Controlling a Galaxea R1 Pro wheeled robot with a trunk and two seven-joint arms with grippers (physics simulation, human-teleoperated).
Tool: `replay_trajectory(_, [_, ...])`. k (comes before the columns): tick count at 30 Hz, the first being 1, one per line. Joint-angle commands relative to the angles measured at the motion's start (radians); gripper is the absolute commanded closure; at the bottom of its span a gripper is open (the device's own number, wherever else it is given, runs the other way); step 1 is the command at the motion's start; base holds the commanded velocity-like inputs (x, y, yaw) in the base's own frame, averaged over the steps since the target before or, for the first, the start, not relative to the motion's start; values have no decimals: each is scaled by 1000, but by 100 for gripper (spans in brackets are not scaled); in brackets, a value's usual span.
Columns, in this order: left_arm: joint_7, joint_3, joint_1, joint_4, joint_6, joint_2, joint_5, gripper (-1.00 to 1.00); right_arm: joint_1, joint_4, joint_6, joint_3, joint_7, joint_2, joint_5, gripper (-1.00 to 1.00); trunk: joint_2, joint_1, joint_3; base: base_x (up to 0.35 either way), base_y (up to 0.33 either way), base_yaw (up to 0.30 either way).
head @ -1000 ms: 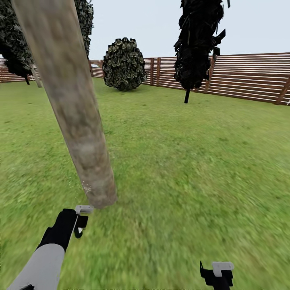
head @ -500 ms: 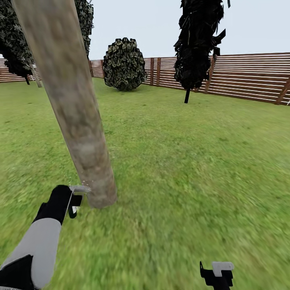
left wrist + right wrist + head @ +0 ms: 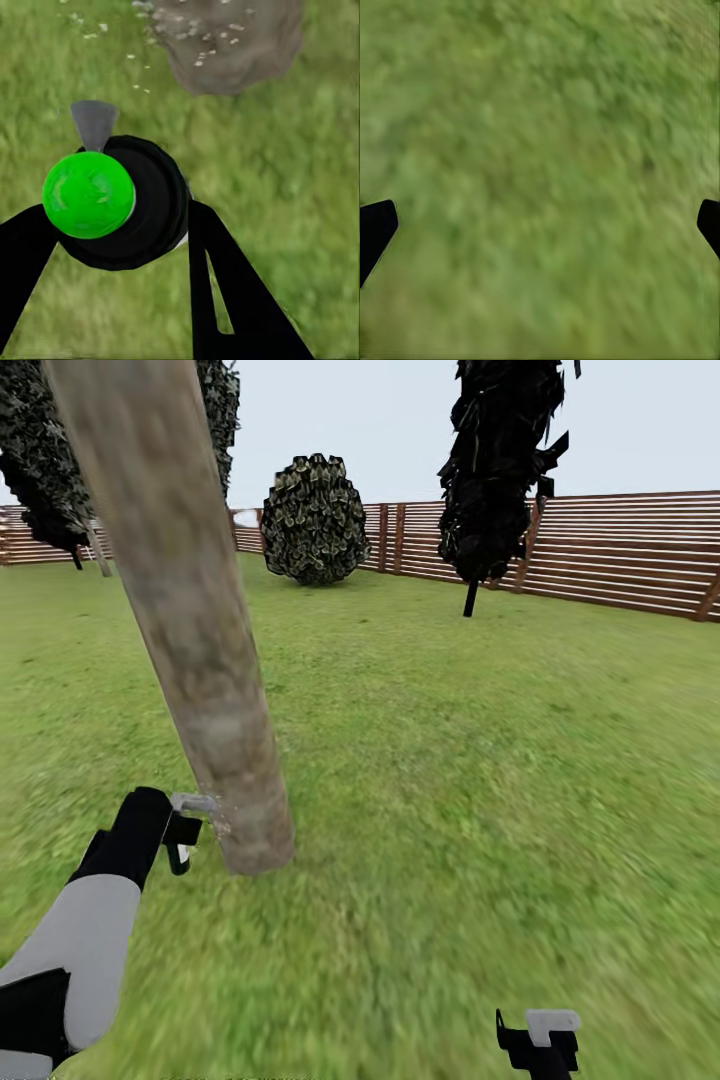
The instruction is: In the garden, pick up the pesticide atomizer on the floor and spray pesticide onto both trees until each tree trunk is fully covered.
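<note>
Nearest the robot, the right gripper (image 3: 537,1032) hangs idle low over the lawn with its black fingers spread apart and nothing between them, as the right wrist view shows only blurred grass between two finger edges. Further forward on the left, the left gripper (image 3: 124,247) is clamped around the pesticide atomizer, a black rounded bottle with a bright green cap and a grey nozzle (image 3: 112,202), so the pick-up part looks done. The nozzle points at the foot of the thick, mottled beige-grey tree trunk (image 3: 190,610), and the gripper sits just beside that base in the head view. A scatter of tiny white pesticide specks (image 3: 199,45) lies on the bark and the grass near it, so spraying of this trunk appears under way, yet specks show only low down; the upper trunk looks bare. Beyond stand a round dark bush (image 3: 315,520), a black-foliaged thin-stemmed tree (image 3: 500,470) and the brown slatted wooden fence (image 3: 620,550). The second trunk seems still to be treated.
</note>
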State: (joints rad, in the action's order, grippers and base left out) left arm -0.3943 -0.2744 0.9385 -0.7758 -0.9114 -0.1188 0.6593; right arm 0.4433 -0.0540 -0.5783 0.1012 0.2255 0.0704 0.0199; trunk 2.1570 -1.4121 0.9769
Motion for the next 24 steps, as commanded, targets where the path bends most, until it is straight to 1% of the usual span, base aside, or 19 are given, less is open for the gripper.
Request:
replay_trajectory(1, [-1,0,0,-4,-2,-12,-8,100,0,0,0,0,0,0,0,-100,0,0,0,0,0,259])
replay_trajectory(3, [0,3,-5,-7,-3,-21,-7,100,0,0,0,0,1,0,0,-100,0,0,0,0,0,266])
replay_trajectory(7, [0,4,-5,-11,-3,-22,-7,100,0,1,0,1,2,-3,0,-100,0,0,0,0,0,86])
replay_trajectory(8, [0,5,-4,-12,-3,-23,-7,100,0,2,0,1,2,-6,0,-100,0,0,0,6,-8,14])
replay_trajectory(9, [0,5,-4,-12,-3,-23,-6,100,0,9,0,1,2,-15,0,-100,0,0,0,42,-63,9])
replay_trajectory(10, [1,5,-3,-12,-3,-24,-6,100,0,20,0,1,2,-31,1,-100,0,0,0,108,-162,4])
replay_trajectory(11, [1,5,-2,-13,-3,-24,-6,100,-3,25,2,0,1,-39,1,-100,0,0,0,133,-205,1])
replay_trajectory(12, [1,5,-2,-13,-3,-24,-6,100,-9,26,2,0,1,-41,1,-100,0,0,0,126,-223,1])
replay_trajectory(14, [2,6,-2,-14,-2,-24,-6,100,-40,28,3,0,1,-44,2,-100,0,0,0,46,-255,0])
replay_trajectory(16, [2,6,-3,-14,-1,-24,-6,100,-58,28,3,0,0,-44,2,-100,0,0,0,-96,-270,0])
replay_trajectory(20, [3,6,-6,-14,-1,-26,-6,100,-66,28,3,0,0,-44,2,-100,0,0,0,-170,-257,0])
replay_trajectory(24, [3,6,-3,-14,-1,-22,-6,100,-66,28,3,0,0,-44,2,-100,0,0,0,-206,-238,0])
